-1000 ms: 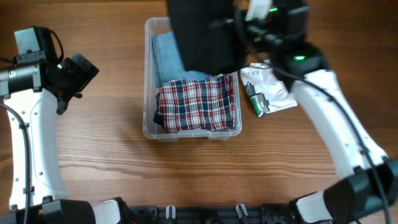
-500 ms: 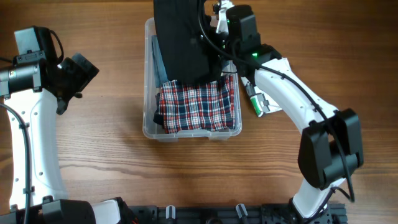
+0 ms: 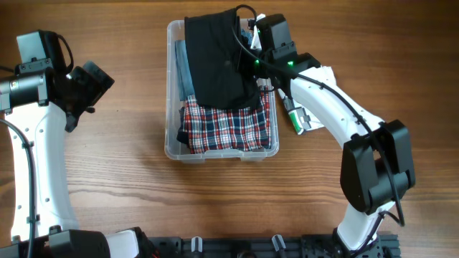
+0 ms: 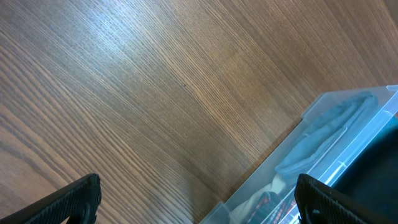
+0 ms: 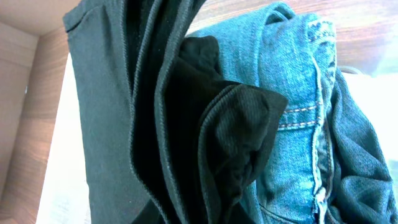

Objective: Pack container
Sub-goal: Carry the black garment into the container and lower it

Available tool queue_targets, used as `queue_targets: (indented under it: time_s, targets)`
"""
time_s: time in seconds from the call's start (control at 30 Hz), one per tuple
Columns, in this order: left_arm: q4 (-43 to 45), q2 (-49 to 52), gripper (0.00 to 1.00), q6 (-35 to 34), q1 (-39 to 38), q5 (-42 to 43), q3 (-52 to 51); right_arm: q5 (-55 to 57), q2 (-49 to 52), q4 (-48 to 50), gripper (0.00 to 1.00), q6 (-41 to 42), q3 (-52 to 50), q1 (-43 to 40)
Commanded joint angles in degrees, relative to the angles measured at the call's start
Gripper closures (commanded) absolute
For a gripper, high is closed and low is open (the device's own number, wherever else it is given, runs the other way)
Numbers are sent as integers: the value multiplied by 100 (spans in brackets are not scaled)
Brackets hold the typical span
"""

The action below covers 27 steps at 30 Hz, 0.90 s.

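1. The container (image 3: pixel 221 153) sits on the wooden surface (image 3: pixel 129 179) between the two arms, toward the far side. It is well apart from the left end effector (image 3: pixel 92 80) and directly under the right end effector (image 3: pixel 262 37).
2. Orientation: open side up, base flat. The long axis runs far-to-near from the robot, with the short walls at the far and near ends.
3. Contents: a plaid cloth (image 3: pixel 228 127) fills the near half and blue denim (image 3: pixel 184 66) lies along the left wall. A black garment (image 3: pixel 219 61) is draped over the far half.
4. Right end effector: it is at the garment's right edge. Its jaws are at bunched black fabric in the wrist view (image 5: pixel 205 137), and it still grips the garment.
5. Left end effector (image 4: pixel 199 199): fingers spread wide, holding nothing, over bare wood well to the left of the container.
6. Risk: the garment's far edge looks to lie at or over the far rim. If let go there, it may hang outside or slide off.
7. Risk: the fabric is gathered rather than flat. It could snag on the fingers and lift out when the arm rises.
8. Risk: pressing down near the right wall could skid or tip the light bin toward the white packet (image 3: pixel 310 107) just beside it.
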Motion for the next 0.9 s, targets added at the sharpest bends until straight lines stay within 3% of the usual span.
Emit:
queue_targets:
  time_s: [0.0,0.27,0.33,0.47,0.6,0.87]
  targets:
    - [0,-17,0,2,31,24,50,103,101,-2,96,160,55,-13]
    - [0,-17,0,2,31,24,50,-59,101,-155,96,310,55,2]
    - [0,-17,0,2,31,24,50,-57,101,-225,47,267,55,2]
    - [-2,-17,0,2,31,24,50,-57,83,-197,23,57,61,-15]
    - [0,-17,0,2,31,24,50,-28,-72,-55,15,-485,74,-31]
    - [0,-17,0,2,31,24,50,962,-907,262,13,-1213,116,-42]
